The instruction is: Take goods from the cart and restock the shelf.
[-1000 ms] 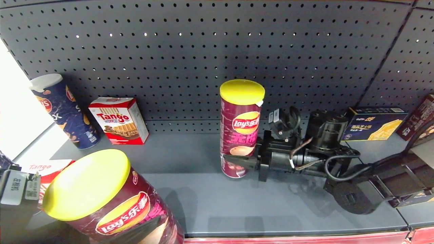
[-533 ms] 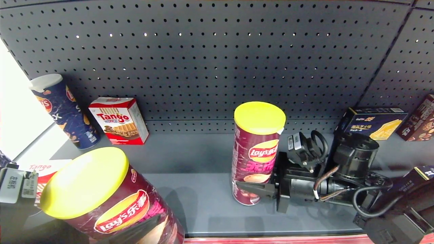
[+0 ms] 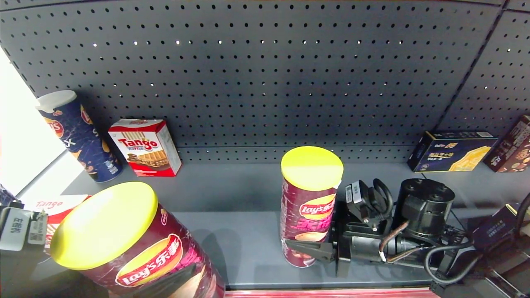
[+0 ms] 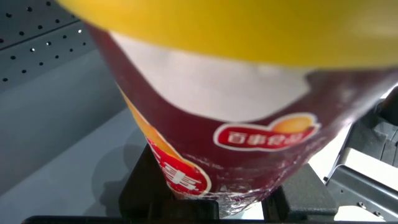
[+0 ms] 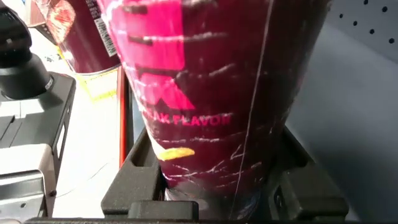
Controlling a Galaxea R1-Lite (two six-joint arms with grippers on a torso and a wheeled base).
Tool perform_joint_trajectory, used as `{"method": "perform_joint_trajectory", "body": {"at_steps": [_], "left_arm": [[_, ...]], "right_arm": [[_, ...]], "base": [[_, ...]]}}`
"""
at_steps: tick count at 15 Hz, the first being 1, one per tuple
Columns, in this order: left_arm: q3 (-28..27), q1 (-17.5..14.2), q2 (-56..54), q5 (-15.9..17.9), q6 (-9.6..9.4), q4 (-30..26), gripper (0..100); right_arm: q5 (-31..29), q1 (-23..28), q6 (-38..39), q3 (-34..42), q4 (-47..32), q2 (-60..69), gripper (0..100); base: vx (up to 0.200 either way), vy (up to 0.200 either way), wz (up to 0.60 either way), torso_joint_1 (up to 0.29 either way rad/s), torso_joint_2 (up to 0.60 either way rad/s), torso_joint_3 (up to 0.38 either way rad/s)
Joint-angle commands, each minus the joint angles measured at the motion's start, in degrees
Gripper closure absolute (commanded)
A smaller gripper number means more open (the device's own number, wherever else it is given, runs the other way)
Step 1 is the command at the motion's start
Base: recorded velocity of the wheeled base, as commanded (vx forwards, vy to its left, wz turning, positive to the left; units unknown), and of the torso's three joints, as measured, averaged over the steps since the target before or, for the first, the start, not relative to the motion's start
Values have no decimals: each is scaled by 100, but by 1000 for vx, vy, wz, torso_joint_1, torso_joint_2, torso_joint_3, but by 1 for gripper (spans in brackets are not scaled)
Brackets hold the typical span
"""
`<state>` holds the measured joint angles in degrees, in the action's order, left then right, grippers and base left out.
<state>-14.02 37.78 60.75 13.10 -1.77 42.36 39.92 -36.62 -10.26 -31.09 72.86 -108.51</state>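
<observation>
R gripper [image 3: 305, 249] was clamped on maroon chip can [image 3: 308, 207], upright at lower ctr-right of frame, near shelf [image 3: 248, 194] front edge. L gripper [image 3: 167, 281] gripped 2nd can [image 3: 124, 240], tilted, lower left.

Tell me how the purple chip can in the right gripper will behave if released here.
Tall and narrow, the chip can would probably tip easily if nudged, and it is near the front edge of the shelf. Being upright, it would likely stay standing once released. The right gripper holds it low, so its top may sway.
</observation>
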Motion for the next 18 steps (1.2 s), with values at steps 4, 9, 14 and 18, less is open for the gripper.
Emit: {"method": "perform_joint_trajectory", "body": {"at_steps": [4, 9, 14, 18], "left_arm": [[13, 1, 7, -1, 1, 0, 100], [57, 1, 7, -1, 1, 0, 100], [75, 1, -45, -1, 1, 0, 100], [171, 1, -124, -1, 1, 0, 100]], "right_arm": [[-11, -3, -2, -12, 105, -179, 0], [-187, 111, -2, 182, 149, 278, 0], [-239, 454, -11, 929, 132, 1464, 0], [-248, 1078, -2, 1729, 53, 2756, 0]], "base": [[0, 0, 0, 0, 0, 0], [0, 0, 0, 0, 0, 0], [0, 0, 0, 0, 0, 0], [0, 0, 0, 0, 0, 0]]}}
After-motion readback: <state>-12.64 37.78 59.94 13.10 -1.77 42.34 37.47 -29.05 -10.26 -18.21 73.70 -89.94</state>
